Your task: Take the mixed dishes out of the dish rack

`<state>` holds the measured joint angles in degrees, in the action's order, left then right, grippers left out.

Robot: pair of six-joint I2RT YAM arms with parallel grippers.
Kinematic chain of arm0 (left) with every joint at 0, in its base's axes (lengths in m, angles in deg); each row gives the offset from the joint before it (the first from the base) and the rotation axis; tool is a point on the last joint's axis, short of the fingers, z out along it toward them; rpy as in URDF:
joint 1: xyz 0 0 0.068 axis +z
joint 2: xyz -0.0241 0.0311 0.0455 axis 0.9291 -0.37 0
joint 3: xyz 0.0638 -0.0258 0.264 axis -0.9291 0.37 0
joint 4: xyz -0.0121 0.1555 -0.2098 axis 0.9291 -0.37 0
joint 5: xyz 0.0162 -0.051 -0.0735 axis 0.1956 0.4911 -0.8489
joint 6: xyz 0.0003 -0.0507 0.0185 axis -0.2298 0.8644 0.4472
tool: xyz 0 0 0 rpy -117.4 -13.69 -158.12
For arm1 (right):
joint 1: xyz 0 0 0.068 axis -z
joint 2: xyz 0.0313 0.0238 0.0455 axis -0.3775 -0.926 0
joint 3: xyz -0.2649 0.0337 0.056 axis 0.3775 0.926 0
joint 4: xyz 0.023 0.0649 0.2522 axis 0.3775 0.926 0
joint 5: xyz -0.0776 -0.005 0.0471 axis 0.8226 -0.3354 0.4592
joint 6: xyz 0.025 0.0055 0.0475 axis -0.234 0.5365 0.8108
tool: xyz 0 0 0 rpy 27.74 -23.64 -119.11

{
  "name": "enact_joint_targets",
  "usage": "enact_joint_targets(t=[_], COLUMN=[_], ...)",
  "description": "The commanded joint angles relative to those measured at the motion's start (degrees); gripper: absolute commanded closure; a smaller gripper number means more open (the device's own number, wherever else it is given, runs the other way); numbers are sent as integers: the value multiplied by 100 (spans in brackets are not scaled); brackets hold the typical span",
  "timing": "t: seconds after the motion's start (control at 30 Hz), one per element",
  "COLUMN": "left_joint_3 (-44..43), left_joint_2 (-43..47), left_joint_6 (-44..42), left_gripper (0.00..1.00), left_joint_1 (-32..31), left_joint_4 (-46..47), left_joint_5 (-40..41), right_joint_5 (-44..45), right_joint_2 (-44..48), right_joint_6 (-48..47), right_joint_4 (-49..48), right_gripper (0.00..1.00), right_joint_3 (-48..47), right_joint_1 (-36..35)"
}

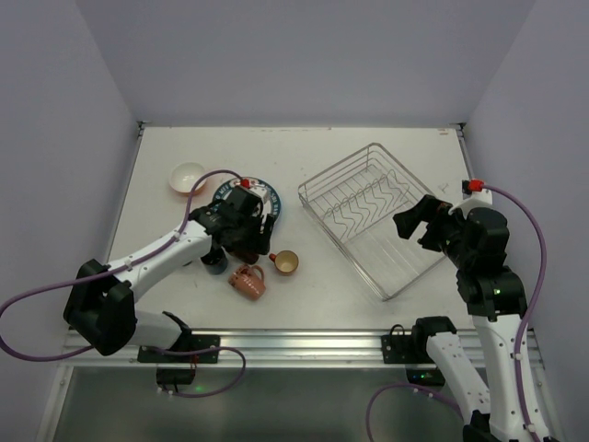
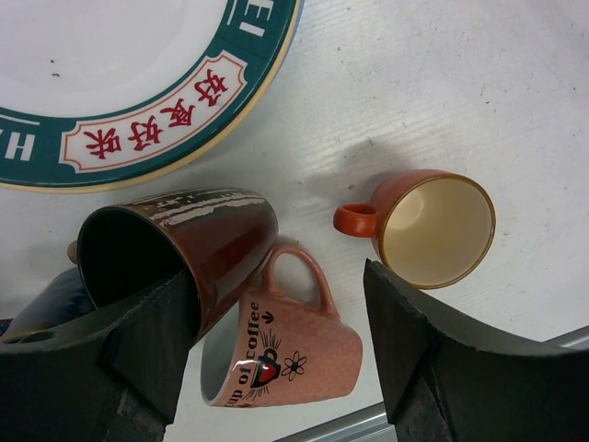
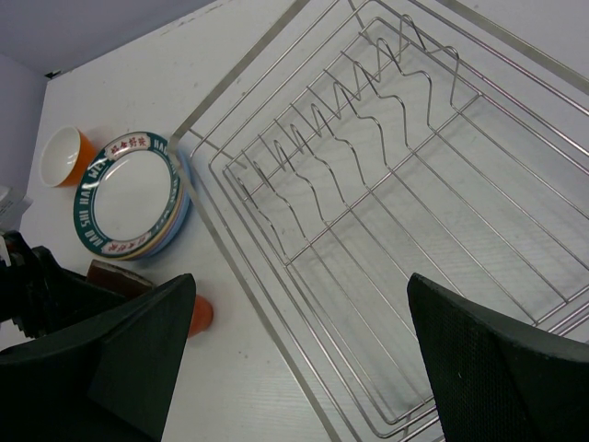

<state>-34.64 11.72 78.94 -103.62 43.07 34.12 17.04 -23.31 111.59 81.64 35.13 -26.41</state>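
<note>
The silver wire dish rack (image 1: 377, 216) stands empty at the right, also in the right wrist view (image 3: 386, 203). My right gripper (image 1: 416, 224) hangs open above its near part (image 3: 302, 295). My left gripper (image 1: 248, 241) is open and low over the mugs (image 2: 276, 304). A brown mug (image 2: 184, 244) lies tilted against my left finger. A pink mug (image 2: 285, 345) lies on its side between the fingers. An orange mug (image 2: 433, 226) stands upright to the right. The patterned-rim plate (image 2: 120, 83) tops a plate stack (image 3: 133, 193).
The orange bowl (image 1: 187, 177) sits at the far left of the table. A dark blue mug (image 1: 214, 265) stands beside my left gripper. The table's metal front rail (image 1: 304, 343) runs just below the mugs.
</note>
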Motion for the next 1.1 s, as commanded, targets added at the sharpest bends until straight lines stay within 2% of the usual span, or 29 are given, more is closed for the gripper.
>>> enact_joint_targets(t=[0.0,0.4,0.97,1.07], left_joint_3=[36,106,63,-78], left_joint_2=[111,67,-21,146], left_joint_6=[-174,-16,72,72], left_gripper=[27,29,30,26], left_joint_1=[-44,-474,-642,-746], left_joint_4=[174,200,209,191], left_joint_5=[-163,-22,171,206], right_joint_5=[-49,-84,-93,-102], right_joint_2=[31,57,57,48], right_joint_6=[-16,-16,-51,-42], right_joint_4=[-172,-190,-155,-155], right_gripper=[1,1,1,1], right_joint_3=[-23,3,12,12], right_joint_1=[-34,-34,-34,-34])
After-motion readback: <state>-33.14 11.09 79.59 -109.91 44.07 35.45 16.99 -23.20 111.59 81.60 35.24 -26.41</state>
